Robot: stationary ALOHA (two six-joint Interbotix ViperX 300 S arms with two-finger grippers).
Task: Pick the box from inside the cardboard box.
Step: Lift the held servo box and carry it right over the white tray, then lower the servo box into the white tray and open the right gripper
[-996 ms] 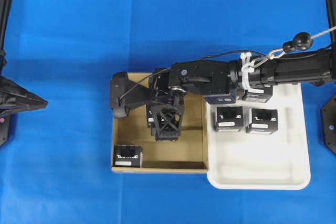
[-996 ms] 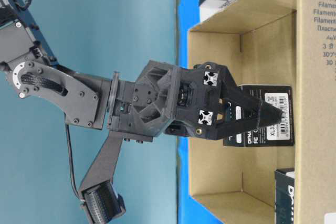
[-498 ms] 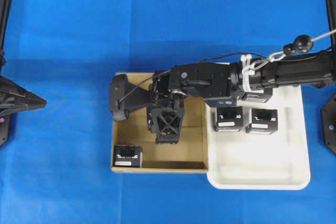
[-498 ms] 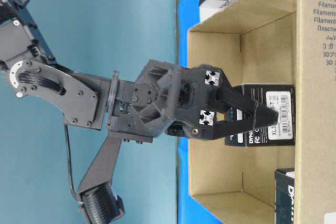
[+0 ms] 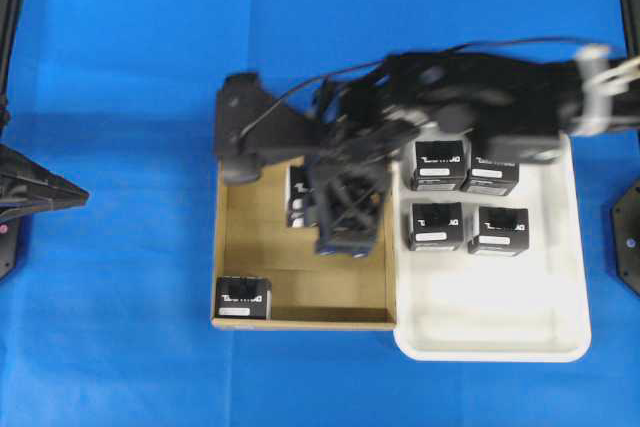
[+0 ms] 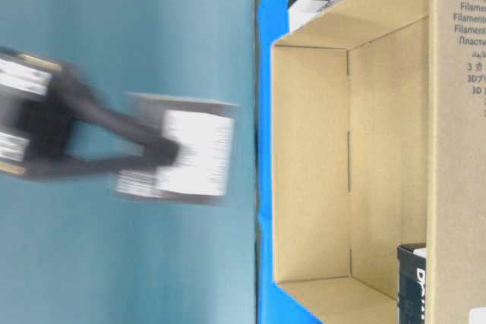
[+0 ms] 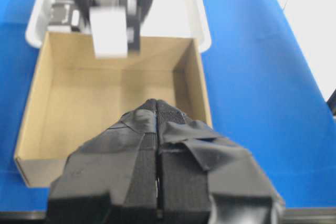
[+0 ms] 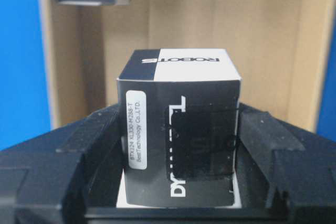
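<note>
Above the cardboard box (image 5: 250, 277), at about twelve o'clock of its floor in the overhead view, the box (image 8: 178, 129) hangs clamped between the fingers (image 8: 84, 145) of the right gripper (image 8: 178, 182). The right wrist view shows it plainly: a black cuboid with white lettering on its front, a white top face and a narrow white label on its left side, one dark finger pressed to each flank. In the table-level view the held box (image 6: 186, 153) is a blurred shape clear of the carton's rim, with the gripper (image 6: 144, 149) smeared beside it.

The overhead picture is blurred around the right arm (image 5: 480, 97), which reaches in from three o'clock; the gripper (image 5: 345, 212) sits over the carton's far half.

A second black box (image 5: 243, 298) lies on the carton floor in the corner at seven o'clock, touching the near wall.

At three o'clock of the carton, just beside it, stands a white tray (image 5: 500, 327) holding four black boxes (image 5: 435, 225) in two rows at its far end.

At nine o'clock, well apart from the carton, the left gripper (image 7: 157, 129) has its taped fingers pressed together with nothing between them, over the blue table cover (image 5: 120, 147).
</note>
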